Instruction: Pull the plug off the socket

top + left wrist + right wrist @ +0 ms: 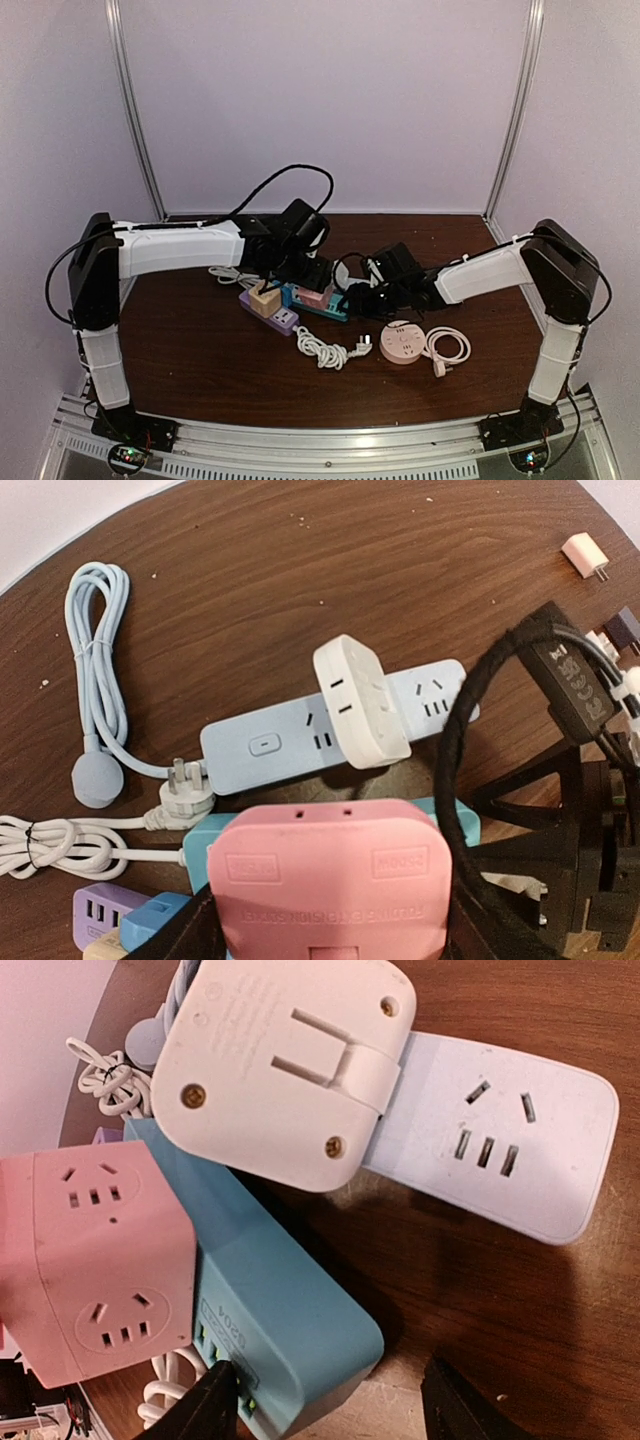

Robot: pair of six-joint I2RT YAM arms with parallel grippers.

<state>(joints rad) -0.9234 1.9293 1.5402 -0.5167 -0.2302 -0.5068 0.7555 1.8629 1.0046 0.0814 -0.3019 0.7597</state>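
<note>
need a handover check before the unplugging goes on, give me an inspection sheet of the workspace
surface: brown wooden table, few specks
job's things: pink cube adapter seated on teal strip
clutter: white adapter on pale blue strip; purple strip; round pink socket
end effectors: left end effector closed on the pink cube adapter; right end effector open beside the teal strip
cables: white coil, pale blue coil, both bundled on the table
surroundings: plain pale walls, nothing else seen

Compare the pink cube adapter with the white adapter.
The pink cube adapter is blocky; the white adapter is flatter. The pink cube adapter sits on the teal strip, the white adapter on the pale blue strip. Both carry socket holes.
</note>
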